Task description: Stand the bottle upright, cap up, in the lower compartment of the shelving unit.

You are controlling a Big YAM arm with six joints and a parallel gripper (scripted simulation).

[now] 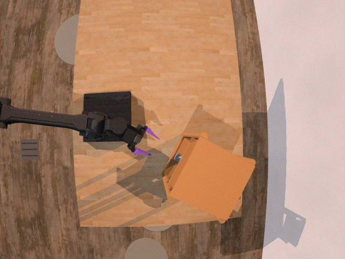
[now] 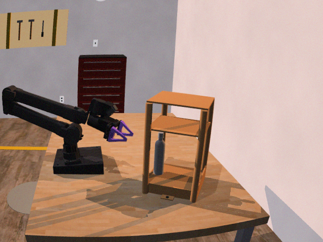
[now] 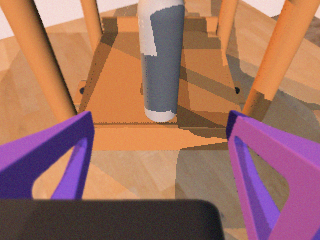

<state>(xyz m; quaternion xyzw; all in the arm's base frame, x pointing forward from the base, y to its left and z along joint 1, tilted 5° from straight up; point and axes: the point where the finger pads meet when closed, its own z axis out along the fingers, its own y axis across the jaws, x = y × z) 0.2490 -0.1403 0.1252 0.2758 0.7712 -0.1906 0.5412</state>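
The grey bottle [image 2: 159, 154] stands upright, cap up, on the floor of the lower compartment of the orange shelving unit [image 2: 178, 145]. In the wrist view the bottle [image 3: 161, 65] has its base on the compartment floor just behind the front lip [image 3: 160, 136]. From above only its cap [image 1: 178, 157] shows under the shelf top [image 1: 209, 178]. My gripper [image 2: 120, 133] with purple fingers is open and empty, in the air to the left of the unit, apart from it. It also shows in the top view [image 1: 148, 145] and in the wrist view [image 3: 160, 165].
The arm's black base [image 2: 78, 160] sits on the wooden table to the left of the unit. A small flat tag [image 2: 167, 197] lies on the table in front of the unit. A pale wall stands close on the right, and the table edge is near the unit.
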